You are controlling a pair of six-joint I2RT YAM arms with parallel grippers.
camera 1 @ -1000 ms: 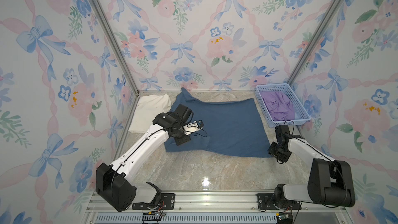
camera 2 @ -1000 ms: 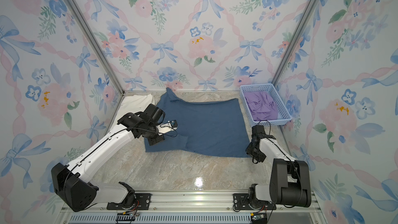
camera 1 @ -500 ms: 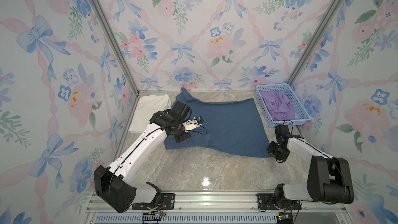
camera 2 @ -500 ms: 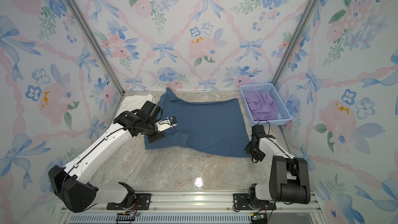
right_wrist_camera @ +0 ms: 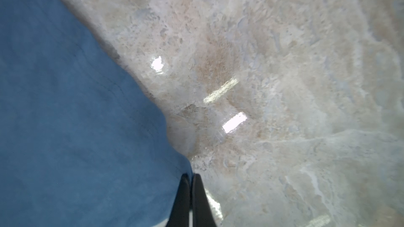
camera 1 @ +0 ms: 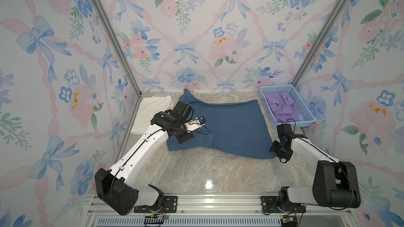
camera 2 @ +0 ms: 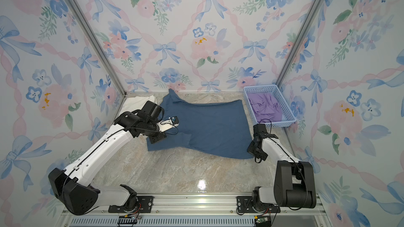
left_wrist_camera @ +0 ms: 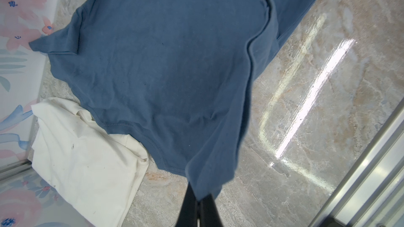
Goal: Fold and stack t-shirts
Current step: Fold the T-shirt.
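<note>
Right wrist view: right hand [right_wrist_camera: 190, 176], just closed, pinches corner of dusty slate-blue cloth t-shirt [right_wrist_camera: 76, 127], spread on marble desk [right_wrist_camera: 284, 84]. Left hand [left_wrist_camera: 197, 197] clamped on opposite end. Both ends secured; folding lift likely next.

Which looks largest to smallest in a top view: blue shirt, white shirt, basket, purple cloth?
1. Blue shirt
2. Basket
3. White shirt: close to the basket and partly covered, so that pair is unsure
4. Purple cloth
</note>
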